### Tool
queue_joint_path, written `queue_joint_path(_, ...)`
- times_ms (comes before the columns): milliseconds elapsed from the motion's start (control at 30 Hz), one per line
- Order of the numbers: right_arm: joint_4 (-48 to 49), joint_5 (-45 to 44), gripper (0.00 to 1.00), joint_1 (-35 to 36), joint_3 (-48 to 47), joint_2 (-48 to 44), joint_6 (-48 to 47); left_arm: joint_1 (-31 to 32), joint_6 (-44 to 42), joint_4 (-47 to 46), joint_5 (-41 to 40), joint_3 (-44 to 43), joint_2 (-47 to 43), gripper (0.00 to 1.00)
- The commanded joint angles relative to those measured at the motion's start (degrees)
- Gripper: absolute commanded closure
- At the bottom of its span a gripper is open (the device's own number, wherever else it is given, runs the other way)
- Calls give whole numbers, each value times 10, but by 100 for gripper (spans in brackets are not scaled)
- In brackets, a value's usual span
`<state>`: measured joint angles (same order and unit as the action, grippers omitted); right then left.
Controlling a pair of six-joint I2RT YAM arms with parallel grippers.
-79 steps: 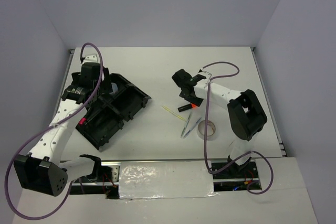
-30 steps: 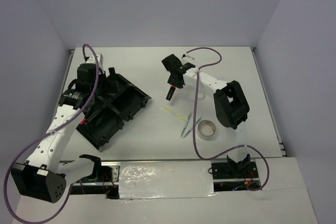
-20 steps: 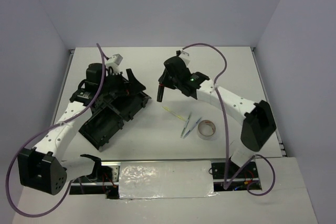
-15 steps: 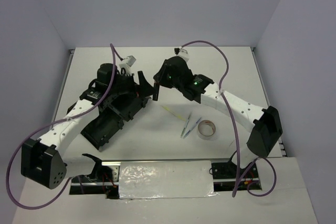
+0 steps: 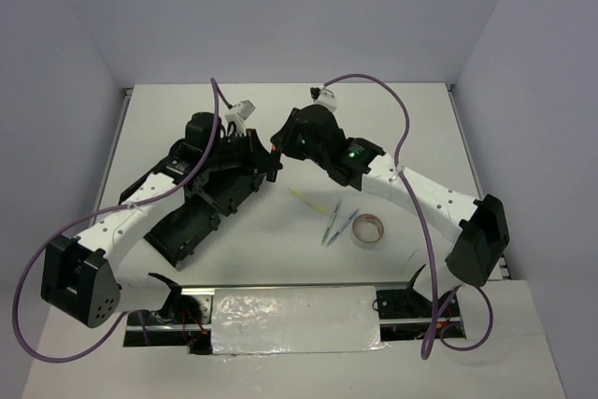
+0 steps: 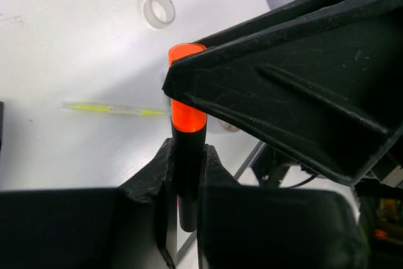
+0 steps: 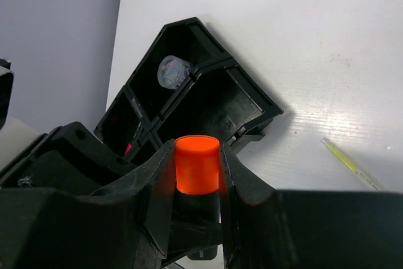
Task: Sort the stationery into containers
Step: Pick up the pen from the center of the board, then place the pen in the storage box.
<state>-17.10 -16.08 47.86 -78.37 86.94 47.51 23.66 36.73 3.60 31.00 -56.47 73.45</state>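
Observation:
A black highlighter with an orange end (image 6: 187, 114) (image 7: 197, 164) hangs between both grippers, above the right edge of the black organiser tray (image 5: 187, 223) (image 7: 189, 23). My left gripper (image 6: 187, 154) (image 5: 263, 164) is shut on its black barrel. My right gripper (image 7: 197, 171) (image 5: 279, 146) is shut on the orange end. A translucent cup (image 7: 171, 70) lies in one tray compartment and something pink (image 7: 129, 148) in another. The thin yellow stick (image 5: 311, 200) (image 6: 113, 109) (image 7: 349, 163), two slim pale pens (image 5: 336, 223) and the beige tape roll (image 5: 367, 230) lie on the table right of the tray.
A small clear ring (image 6: 158, 11) lies on the white table beyond the yellow stick. Both arms reach in over the table's middle, with purple cables arching above them. Grey walls close in the table at the back and sides.
My right gripper carried the highlighter left toward the tray. My left arm swung right from over the tray, met it, and went from open to shut on the barrel.

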Motion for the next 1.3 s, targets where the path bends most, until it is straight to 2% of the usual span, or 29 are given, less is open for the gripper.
queue_joint_path(0, 31, 6, 89, 6, 3, -38, 3, 3, -56, 50, -62, -52, 9, 100)
queue_joint_path(33, 30, 7, 82, -3, 6, -42, -1, 0, -65, 96, -87, -63, 12, 100)
queue_joint_path(67, 26, 9, 71, -11, 15, -54, 0, -1, -84, 125, -116, -75, 15, 100)
queue_joint_path(100, 21, 9, 36, -21, 23, -64, 8, -4, -91, 158, -207, -101, 23, 100)
queue_joint_path(133, 7, 7, 15, -35, 34, -75, 18, -7, -95, 232, -270, -115, 27, 100)
queue_joint_path(167, 2, 9, 6, -69, 65, -89, 25, -7, -103, 273, -337, -130, 34, 100)
queue_joint_path(200, 13, 27, 1, -88, 86, -121, 24, -9, -111, 302, -463, -145, 41, 100)
queue_joint_path(267, 22, 43, 0, -138, 149, -158, 18, -33, -136, 360, -568, -148, 45, 100)
queue_joint_path(300, 33, 50, 0, -152, 167, -194, 1, -47, -141, 374, -658, -146, 52, 100)
queue_joint_path(433, 39, 47, 0, -191, 233, -258, -47, -122, -193, 375, -733, -117, 72, 100)
queue_joint_path(600, 34, 65, 0, -212, 257, -287, -101, -197, -171, 364, -700, -89, 114, 100)
queue_joint_path(767, 30, 77, 0, -225, 277, -304, -137, -216, -169, 353, -696, -66, 140, 100)
queue_joint_path(1000, 52, 125, 0, -232, 281, -295, -134, -221, -176, 344, -691, -48, 128, 75)
queue_joint_path(1067, 51, 126, 0, -232, 278, -293, -138, -223, -176, 347, -691, -51, 127, 59)
queue_joint_path(1100, 52, 133, 0, -232, 278, -290, -138, -224, -175, 347, -693, -51, 125, 45)
queue_joint_path(1200, 57, 145, 0, -231, 278, -288, -150, -226, -172, 346, -686, -56, 115, 20)
queue_joint_path(1267, 58, 149, 0, -232, 279, -286, -155, -226, -171, 346, -684, -56, 101, 14)
